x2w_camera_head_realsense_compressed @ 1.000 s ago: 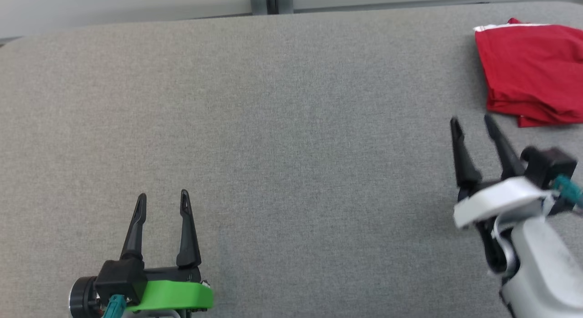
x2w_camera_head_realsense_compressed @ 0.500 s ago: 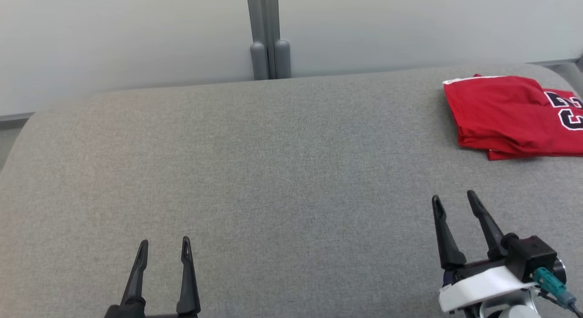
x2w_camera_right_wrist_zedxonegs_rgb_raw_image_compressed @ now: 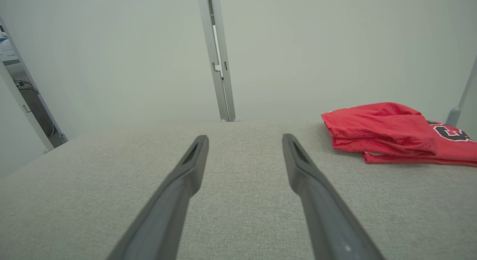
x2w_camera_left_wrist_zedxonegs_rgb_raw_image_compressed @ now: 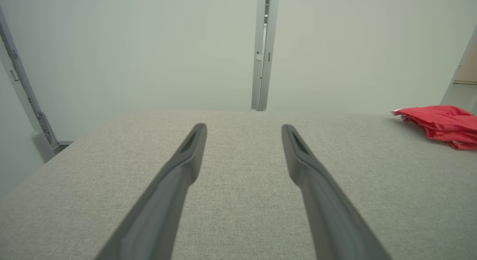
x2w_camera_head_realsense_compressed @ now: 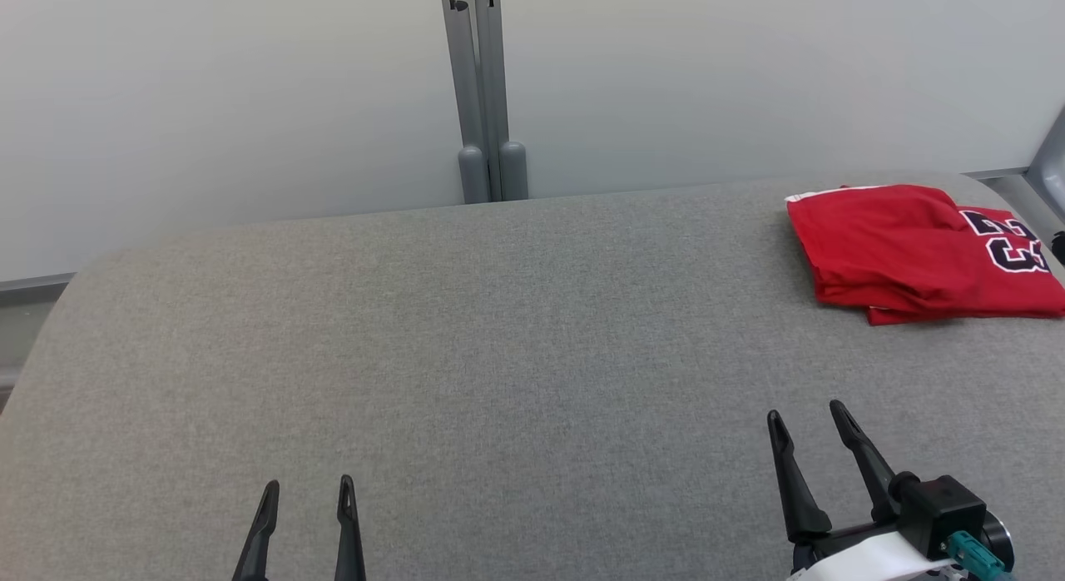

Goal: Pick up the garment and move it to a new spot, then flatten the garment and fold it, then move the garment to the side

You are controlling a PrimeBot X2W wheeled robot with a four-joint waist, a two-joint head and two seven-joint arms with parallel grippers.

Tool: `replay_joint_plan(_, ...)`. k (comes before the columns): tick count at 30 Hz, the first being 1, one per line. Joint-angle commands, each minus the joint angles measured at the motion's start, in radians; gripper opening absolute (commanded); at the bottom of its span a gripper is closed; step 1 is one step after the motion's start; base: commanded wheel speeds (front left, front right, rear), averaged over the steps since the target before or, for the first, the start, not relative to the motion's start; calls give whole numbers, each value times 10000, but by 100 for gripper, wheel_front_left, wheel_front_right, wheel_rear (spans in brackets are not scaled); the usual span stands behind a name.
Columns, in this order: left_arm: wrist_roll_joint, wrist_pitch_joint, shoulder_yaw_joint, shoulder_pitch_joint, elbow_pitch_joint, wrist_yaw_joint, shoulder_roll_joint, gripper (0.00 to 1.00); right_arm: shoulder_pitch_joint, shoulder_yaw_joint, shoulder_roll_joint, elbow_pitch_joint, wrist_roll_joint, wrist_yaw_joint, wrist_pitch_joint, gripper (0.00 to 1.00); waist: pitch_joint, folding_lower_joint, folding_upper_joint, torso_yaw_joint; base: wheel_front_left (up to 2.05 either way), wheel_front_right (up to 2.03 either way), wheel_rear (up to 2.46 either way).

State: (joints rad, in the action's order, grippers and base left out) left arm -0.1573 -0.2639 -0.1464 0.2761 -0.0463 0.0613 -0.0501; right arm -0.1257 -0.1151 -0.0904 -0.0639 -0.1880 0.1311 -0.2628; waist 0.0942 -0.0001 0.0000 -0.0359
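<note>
The garment [x2w_camera_head_realsense_compressed: 911, 252] is a red jersey with dark, white-edged numbers, folded into a thick stack at the far right of the grey table [x2w_camera_head_realsense_compressed: 499, 356]. It also lies at the right in the left wrist view [x2w_camera_left_wrist_zedxonegs_rgb_raw_image_compressed: 443, 124] and the right wrist view [x2w_camera_right_wrist_zedxonegs_rgb_raw_image_compressed: 391, 133]. My left gripper [x2w_camera_head_realsense_compressed: 306, 488] is open at the lower left, far from the garment, with nothing between its fingers. My right gripper [x2w_camera_head_realsense_compressed: 805, 416] is open and holds nothing at the lower right, well short of the garment. Both sets of fingers point toward the back wall.
A pale wall with a grey vertical post [x2w_camera_head_realsense_compressed: 478, 90] runs behind the table. The table's left end [x2w_camera_head_realsense_compressed: 50, 331] curves down. A slanted grey frame bar [x2w_camera_head_realsense_compressed: 1048, 156] stands at the far right, beside the garment.
The camera has tilted up, so the wall has come into view and everything sits lower in the picture. The right gripper has drawn back from the garment toward the near edge. Both grippers stay open.
</note>
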Motion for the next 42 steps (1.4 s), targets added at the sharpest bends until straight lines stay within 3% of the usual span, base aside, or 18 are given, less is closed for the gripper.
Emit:
replay_joint_plan(1, 141, 0, 64, 151, 59, -36, -13, 100, -136, -40, 27, -22, 38, -11, -18, 100, 26, 1, 0, 12, 0, 0, 0)
replay_joint_plan(35, 142, 0, 148, -99, 281, -69, -12, 100, 116, -201, 112, -187, -119, -11, -19, 100, -237, 1, 0, -11, 0, 0, 0)
replay_joint_plan(36, 162, 0, 145, -118, 249, -81, -12, 0, 121, -181, 116, -180, -137, -11, -20, 0, -253, 1, 0, -8, 0, 0, 0)
replay_joint_plan(42, -278, 45, 123, 78, 512, -61, -8, 0, -59, -210, 132, -439, -428, 2, 71, 0, -264, 1, 0, -6, 0, 0, 0)
